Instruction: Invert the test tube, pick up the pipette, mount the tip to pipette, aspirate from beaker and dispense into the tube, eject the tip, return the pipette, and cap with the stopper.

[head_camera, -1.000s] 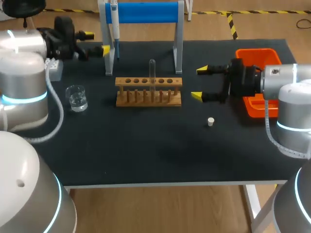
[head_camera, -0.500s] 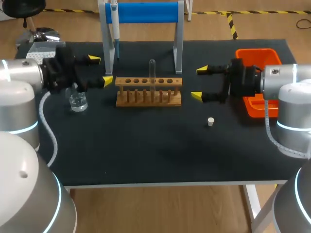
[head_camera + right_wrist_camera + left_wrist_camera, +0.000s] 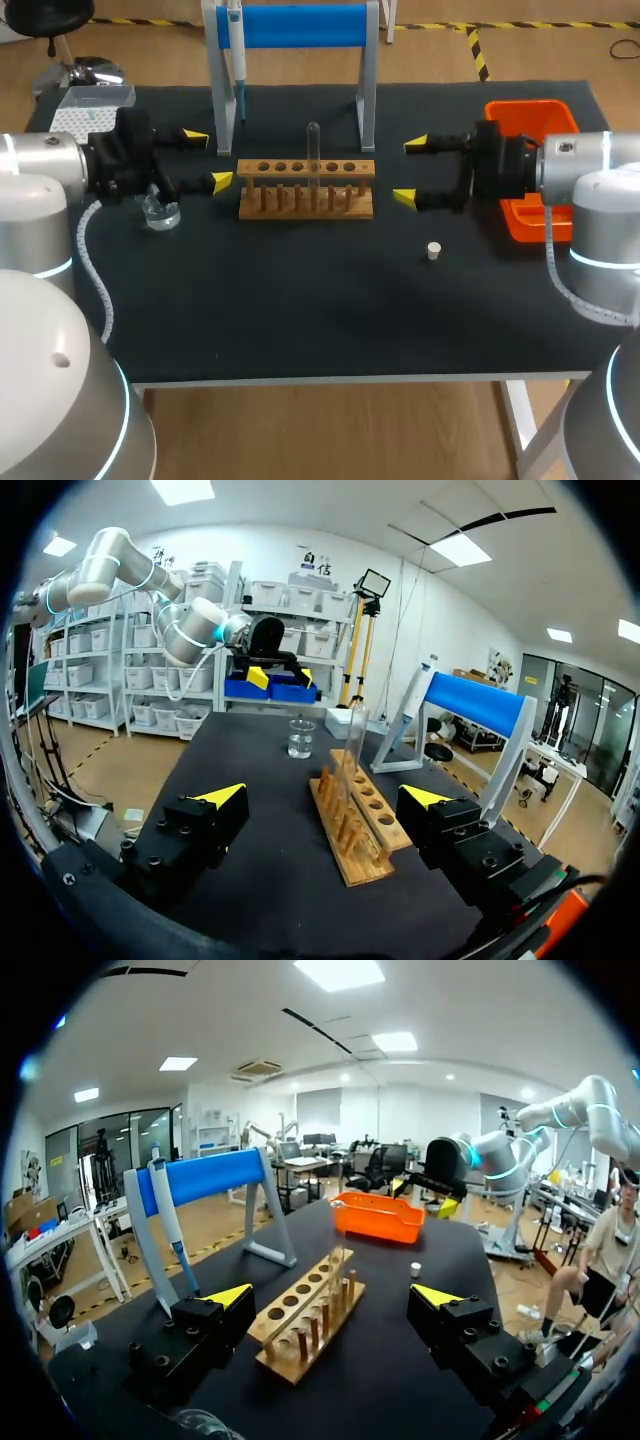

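Test tube stands upright in the wooden rack at mid-table, its rounded end apparently uppermost, as both arms flank the rack empty-handed. The left gripper hangs with fingers spread wide beside the rack's left end, close over the beaker. The right gripper, equally wide, faces the rack's other end. The pipette hangs untouched on the blue stand, and the stopper lies apart on the black table. By these signs the opening step, inverting the tube, is in hand. The next move calls for one gripper to close on the glass above the rack, lift it clear, turn it over and reseat it.
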Controlling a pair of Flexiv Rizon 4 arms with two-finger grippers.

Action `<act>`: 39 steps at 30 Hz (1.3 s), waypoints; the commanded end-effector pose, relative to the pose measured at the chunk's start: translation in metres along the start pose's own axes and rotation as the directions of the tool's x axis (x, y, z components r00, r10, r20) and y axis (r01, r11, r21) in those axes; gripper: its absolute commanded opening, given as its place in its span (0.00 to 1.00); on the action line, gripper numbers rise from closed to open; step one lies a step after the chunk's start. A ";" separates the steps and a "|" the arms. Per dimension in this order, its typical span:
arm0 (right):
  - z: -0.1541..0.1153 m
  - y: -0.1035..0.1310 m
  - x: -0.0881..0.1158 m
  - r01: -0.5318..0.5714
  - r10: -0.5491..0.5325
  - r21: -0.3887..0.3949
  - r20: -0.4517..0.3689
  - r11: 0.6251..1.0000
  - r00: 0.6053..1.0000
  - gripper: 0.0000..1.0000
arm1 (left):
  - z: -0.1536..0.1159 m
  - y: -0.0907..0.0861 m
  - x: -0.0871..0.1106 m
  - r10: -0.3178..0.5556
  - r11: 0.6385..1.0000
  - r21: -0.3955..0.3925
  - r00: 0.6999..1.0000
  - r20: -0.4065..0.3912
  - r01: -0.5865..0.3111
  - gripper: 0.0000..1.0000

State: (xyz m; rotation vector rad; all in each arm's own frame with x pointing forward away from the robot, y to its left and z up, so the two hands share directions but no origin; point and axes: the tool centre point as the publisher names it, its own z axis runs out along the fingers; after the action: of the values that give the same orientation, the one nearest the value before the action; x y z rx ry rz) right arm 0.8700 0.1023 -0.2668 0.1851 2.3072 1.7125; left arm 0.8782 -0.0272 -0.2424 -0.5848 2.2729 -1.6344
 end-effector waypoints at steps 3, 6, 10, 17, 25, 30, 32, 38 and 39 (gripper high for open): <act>0.000 0.000 0.001 0.000 0.000 0.000 0.002 1.000 1.000 1.00 | 0.000 0.001 0.000 0.001 1.000 0.002 1.000 -0.002 -0.001 1.00; 0.000 0.000 0.001 0.000 0.000 0.000 0.002 1.000 1.000 1.00 | 0.000 0.001 0.000 0.001 1.000 0.002 1.000 -0.002 -0.001 1.00; 0.010 0.002 -0.007 0.016 -0.018 -0.023 -0.066 1.000 0.998 1.00 | 0.000 0.001 0.000 0.001 1.000 0.002 1.000 -0.002 -0.001 1.00; 0.034 0.009 -0.024 0.022 -0.041 -0.110 -0.179 0.994 0.983 1.00 | 0.000 0.001 0.000 0.001 1.000 0.002 1.000 -0.002 -0.001 1.00; 0.068 0.013 -0.043 -0.046 -0.010 -0.169 -0.318 0.985 0.948 1.00 | 0.000 0.001 0.000 0.001 1.000 0.002 1.000 -0.002 -0.001 1.00; 0.087 0.017 -0.047 -0.072 -0.001 -0.185 -0.365 0.980 0.931 1.00 | 0.000 0.001 0.000 0.001 1.000 0.002 1.000 -0.002 -0.001 1.00; 0.093 0.019 -0.047 -0.097 0.014 -0.198 -0.387 0.975 0.922 1.00 | 0.000 0.001 0.000 0.001 1.000 0.002 1.000 -0.002 -0.001 1.00; 0.110 0.020 -0.047 -0.141 0.038 -0.206 -0.437 0.968 0.899 1.00 | 0.000 0.001 0.000 0.001 1.000 0.002 1.000 -0.002 -0.001 1.00; 0.112 0.020 -0.047 -0.136 0.035 -0.202 -0.437 0.970 0.899 1.00 | 0.000 0.001 0.000 0.001 1.000 0.002 1.000 -0.002 -0.001 1.00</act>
State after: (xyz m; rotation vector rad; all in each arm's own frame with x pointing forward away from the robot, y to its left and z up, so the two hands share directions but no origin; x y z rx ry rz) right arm 0.9360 0.1923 -0.2653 -0.0315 2.3376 2.1824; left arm 0.8788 -0.0264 -0.2425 -0.5823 2.2756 -1.6355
